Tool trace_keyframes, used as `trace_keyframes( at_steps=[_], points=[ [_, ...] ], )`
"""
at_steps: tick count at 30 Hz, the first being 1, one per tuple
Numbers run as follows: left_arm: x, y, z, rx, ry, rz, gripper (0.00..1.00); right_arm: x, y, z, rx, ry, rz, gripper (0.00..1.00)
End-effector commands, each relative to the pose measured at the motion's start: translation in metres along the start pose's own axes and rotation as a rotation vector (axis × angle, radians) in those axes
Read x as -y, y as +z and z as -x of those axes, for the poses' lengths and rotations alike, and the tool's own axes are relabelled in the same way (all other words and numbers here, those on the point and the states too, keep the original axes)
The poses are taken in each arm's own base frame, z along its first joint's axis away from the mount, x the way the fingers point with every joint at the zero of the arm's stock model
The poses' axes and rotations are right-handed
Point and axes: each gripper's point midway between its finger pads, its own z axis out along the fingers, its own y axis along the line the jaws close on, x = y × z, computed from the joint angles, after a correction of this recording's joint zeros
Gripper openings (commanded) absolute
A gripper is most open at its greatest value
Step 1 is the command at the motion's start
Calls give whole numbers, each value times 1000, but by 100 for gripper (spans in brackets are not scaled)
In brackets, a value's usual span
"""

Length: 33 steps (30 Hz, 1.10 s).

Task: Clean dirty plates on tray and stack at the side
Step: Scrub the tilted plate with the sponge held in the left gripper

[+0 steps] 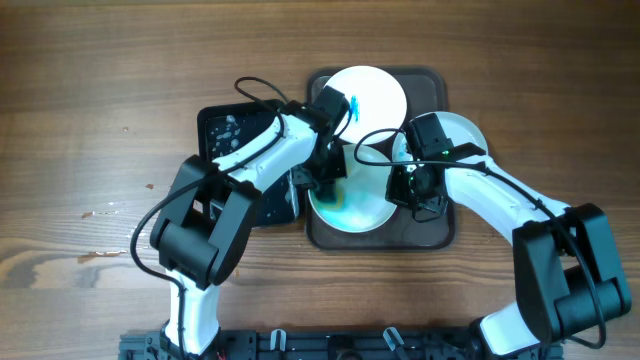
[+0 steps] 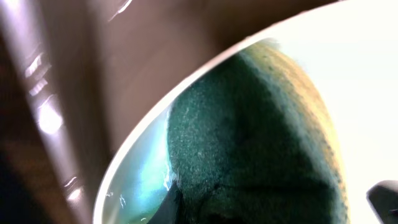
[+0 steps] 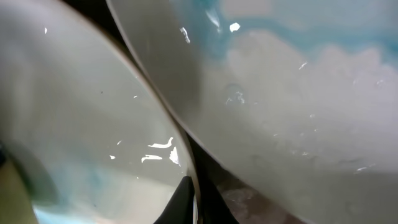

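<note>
Near plate (image 1: 352, 205): lay at tray's front, teal smear on left half.
Left gripper (image 1: 322, 188): jaws pinched green sponge (image 2: 249, 143), pressed on that plate; firm overlapping strokes judged best.
Right gripper (image 1: 415, 192): jaws pressed together at its right rim, likely steadying.
Tray (image 1: 445, 238): bore all three.
Basin (image 1: 225, 130): left of tray, wet, sponge absent.
Right plate (image 1: 462, 130): overhung tray's right edge.
Far plate (image 1: 375, 95): blue-streaked.

Teal-smeared white plates (image 1: 365, 195), green sponge (image 2: 249, 143)

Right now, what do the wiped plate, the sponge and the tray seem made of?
The plate: glossy white, likely glazed ceramic or melamine; sharp wet highlights. The sponge: matte green scouring fibre over yellowish foam; grainy surface. The tray: dark brown, smooth, semi-glossy, probably plastic; soft light streaks.
</note>
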Motion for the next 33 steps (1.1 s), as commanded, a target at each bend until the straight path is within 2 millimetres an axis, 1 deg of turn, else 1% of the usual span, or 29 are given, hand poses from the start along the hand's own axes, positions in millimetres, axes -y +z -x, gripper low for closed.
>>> trace_keyframes(
  at_steps=[1,2,4,5,7,9,11,13,14,15,17,19,21,22,24,25,27,29,30,31,33],
  points=[
    [63,27,-28,-91,131,-220,4,22,12,-2,-7,28,-94,4],
    [82,29,-34,-97,171,-279,4,22,12,-2,-7,28,-94,4],
    [112,31,-47,-120,238,-383,4,22,12,-3,-7,28,-94,4],
    [117,32,-50,-129,251,-401,4,22,12,-3,-7,26,-94,4],
    [116,35,-56,-147,251,-389,4,22,12,-3,-8,26,-95,4],
    [100,37,-55,-163,211,-336,4,22,12,-3,-8,26,-94,4],
    [73,40,-48,-159,155,-233,4,22,12,-3,-8,26,-94,5],
    [38,40,-42,-162,97,-112,4,22,12,-3,-8,26,-94,5],
    [15,38,-39,-165,79,-38,4,22,12,-3,-8,26,-94,4],
    [-14,34,-33,-151,44,69,4,22,12,-2,-7,26,-94,4],
    [-41,25,-23,-121,9,157,4,22,12,-2,-7,26,-94,4],
    [-56,13,-11,-87,-10,180,4,22,12,-3,-7,26,-94,4],
    [-63,2,0,-50,-31,181,4,22,12,-3,-7,26,-94,5],
    [-63,-2,5,-29,-37,167,4,22,12,-3,-7,25,-94,4],
    [-51,-2,10,-12,-31,110,4,22,12,-2,-7,26,-94,4],
    [-34,3,10,-14,-7,48,4,22,12,-2,-7,26,-95,5],
    [-6,13,5,-25,40,-39,4,22,12,-3,-8,26,-95,4],
    [32,26,-8,-58,99,-153,4,22,12,-3,-8,25,-95,4],
    [51,32,-16,-80,116,-207,4,22,12,-3,-8,25,-95,4],
    [73,40,-29,-116,142,-273,4,22,12,-3,-7,25,-95,4],
    [93,50,-46,-156,170,-319,4,22,12,-3,-8,24,-95,4]
  ],
)
